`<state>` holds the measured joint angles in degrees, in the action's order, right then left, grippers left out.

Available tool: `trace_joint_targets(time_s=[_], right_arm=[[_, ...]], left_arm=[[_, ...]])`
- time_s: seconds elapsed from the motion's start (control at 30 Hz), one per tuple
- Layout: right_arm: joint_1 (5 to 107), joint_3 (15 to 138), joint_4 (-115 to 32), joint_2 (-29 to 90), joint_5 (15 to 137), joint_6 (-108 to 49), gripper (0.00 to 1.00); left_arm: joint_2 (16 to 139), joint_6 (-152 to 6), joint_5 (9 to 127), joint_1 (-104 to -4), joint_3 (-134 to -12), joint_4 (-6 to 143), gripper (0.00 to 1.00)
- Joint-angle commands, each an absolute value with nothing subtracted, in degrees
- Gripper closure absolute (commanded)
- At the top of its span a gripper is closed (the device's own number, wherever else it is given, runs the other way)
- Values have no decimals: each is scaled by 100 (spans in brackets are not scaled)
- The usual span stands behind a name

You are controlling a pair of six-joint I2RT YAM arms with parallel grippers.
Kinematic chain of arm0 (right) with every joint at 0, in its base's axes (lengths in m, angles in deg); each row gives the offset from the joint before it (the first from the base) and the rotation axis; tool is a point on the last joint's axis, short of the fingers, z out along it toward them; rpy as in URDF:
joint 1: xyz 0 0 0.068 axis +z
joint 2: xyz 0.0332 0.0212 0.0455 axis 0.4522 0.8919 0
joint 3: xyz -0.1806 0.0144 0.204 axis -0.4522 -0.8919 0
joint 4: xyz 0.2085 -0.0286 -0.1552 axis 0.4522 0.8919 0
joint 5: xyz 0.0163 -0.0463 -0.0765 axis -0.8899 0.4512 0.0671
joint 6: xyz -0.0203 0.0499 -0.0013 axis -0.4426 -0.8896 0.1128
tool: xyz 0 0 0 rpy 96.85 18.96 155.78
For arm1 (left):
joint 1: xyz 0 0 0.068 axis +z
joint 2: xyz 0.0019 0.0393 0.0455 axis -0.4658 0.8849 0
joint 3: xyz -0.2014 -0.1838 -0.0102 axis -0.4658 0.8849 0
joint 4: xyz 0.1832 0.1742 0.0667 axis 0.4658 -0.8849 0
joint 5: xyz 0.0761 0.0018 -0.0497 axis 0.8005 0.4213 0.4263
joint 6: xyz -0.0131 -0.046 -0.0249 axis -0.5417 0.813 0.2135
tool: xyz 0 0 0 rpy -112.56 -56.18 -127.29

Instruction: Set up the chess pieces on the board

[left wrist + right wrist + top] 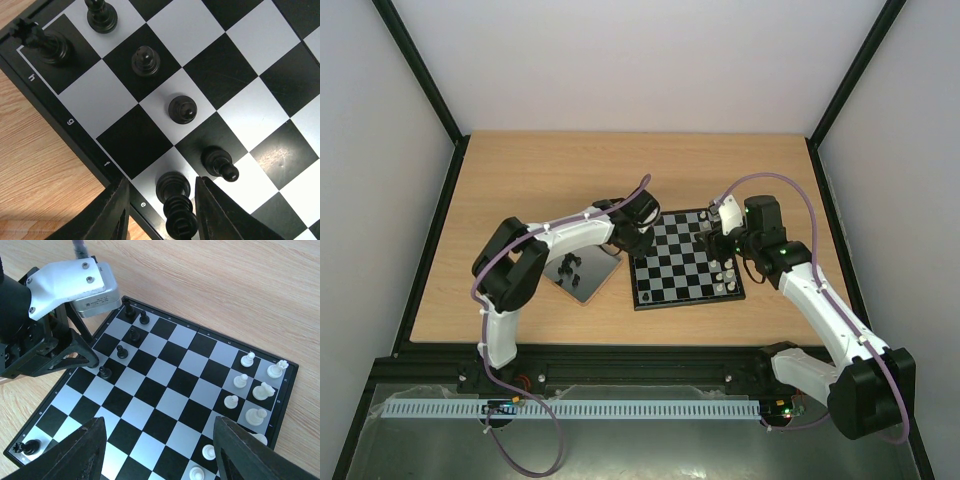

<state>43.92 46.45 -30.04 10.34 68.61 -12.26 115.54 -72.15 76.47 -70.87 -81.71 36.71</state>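
The board (685, 262) lies at the middle of the table. In the left wrist view, a tall black piece (177, 210) stands on a pale square by the letter e. My left gripper (161, 181) is open around it, with a gap on each side. More black chess pieces (182, 108) run diagonally along that edge, ending in a rook (45, 42) at the corner. My right gripper (159, 422) hangs open over the board's middle with nothing in it. White pieces (247, 360) stand along the right side.
A small square tray (582, 272) lies left of the board with a few dark pieces on it. One black piece (31, 446) stands alone in the board's near-left corner. The left arm's wrist (75, 285) hangs above the black side. Bare wood surrounds the board.
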Motion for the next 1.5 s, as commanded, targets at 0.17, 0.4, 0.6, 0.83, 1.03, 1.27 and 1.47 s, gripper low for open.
trace_joint_targets(time_s=[0.17, 0.4, 0.6, 0.83, 1.03, 1.27, 1.47], right_arm=[[4379, 4569, -3025, 982, 6784, -1140, 40], [4384, 4569, -3016, 986, 6733, -1143, 39], [4376, 4569, -3001, 986, 6650, -1144, 39], [4377, 4578, -2968, 978, 6609, -1144, 39], [4382, 4578, -2964, 966, 6617, -1127, 39], [4377, 4562, -2968, 973, 6613, -1096, 39], [4377, 4553, -2965, 978, 6602, -1078, 39]], left_arm=[[10548, -7112, 8225, -7100, -7907, 3357, 61], [9760, -6509, 8600, -6836, -7029, 3016, 60], [9428, -5696, 8690, -6409, -6295, 3015, 62], [9710, -5152, 8899, -6153, -6186, 2992, 67], [10041, -5049, 8821, -6059, -6258, 3025, 69], [10217, -4999, 8852, -5954, -6260, 3090, 70], [10411, -5041, 8772, -5806, -6348, 3186, 69]])
